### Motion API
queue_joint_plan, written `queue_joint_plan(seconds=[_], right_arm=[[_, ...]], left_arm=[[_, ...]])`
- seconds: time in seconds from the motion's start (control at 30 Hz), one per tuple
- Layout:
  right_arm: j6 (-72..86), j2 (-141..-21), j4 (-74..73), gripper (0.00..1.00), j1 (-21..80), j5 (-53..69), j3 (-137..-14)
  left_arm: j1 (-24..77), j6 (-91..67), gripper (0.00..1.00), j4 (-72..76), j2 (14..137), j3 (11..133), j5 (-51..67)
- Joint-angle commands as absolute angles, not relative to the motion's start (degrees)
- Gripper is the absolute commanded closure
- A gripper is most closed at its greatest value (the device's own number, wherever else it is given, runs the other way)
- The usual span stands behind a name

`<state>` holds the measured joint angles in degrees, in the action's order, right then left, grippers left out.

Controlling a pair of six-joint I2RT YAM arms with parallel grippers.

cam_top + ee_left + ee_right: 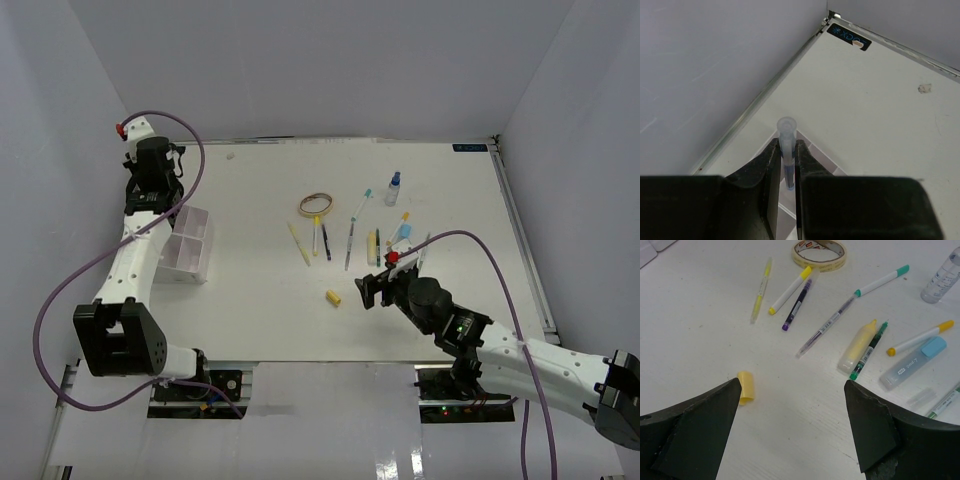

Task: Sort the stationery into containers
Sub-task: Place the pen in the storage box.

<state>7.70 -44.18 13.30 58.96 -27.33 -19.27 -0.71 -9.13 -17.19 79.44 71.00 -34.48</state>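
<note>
White counter [260, 320] boxed in by pale walls carries everything. My left pincer [787, 152] is closed tight on a thin pen [786, 129], which lies along the fingers with its clear cap poking out past their tips. That arm stretches up the left side, its gripper held high and nearly level by the far end of the divided tray [190, 245], and the tray's compartments show just beneath the pen. My right pincer [792, 385] gapes wide and grips nothing. Its arm comes in low from the near right corner, angled toward the middle. A yellow eraser piece [746, 386] lies on the counter, well below the fingertips. Beyond it lie the loose pens [827, 325], a tape ring [819, 252] and a small bottle [942, 277], all well apart from the tray.
</note>
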Motion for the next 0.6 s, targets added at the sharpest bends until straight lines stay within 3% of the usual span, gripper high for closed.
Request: queue_joint_plan(seconds=[0.0, 0.23, 0.57], right_arm=[[6.86, -42.45, 16.17, 0.10, 58.54, -27.16, -18.72], [7.21, -41.84, 16.87, 0.10, 58.10, -27.16, -17.93], [7.21, -41.40, 17.58, 0.10, 57.83, -27.42, -17.31]], left_arm=[[-2.72, -6.25, 0.90, -11.96, 78.75, 72.25, -34.54], [-4.83, -4.84, 0.89, -8.36, 81.82, 71.54, -35.07], [-5.19, -5.53, 0.73, -5.80, 84.38, 66.54, -35.07]])
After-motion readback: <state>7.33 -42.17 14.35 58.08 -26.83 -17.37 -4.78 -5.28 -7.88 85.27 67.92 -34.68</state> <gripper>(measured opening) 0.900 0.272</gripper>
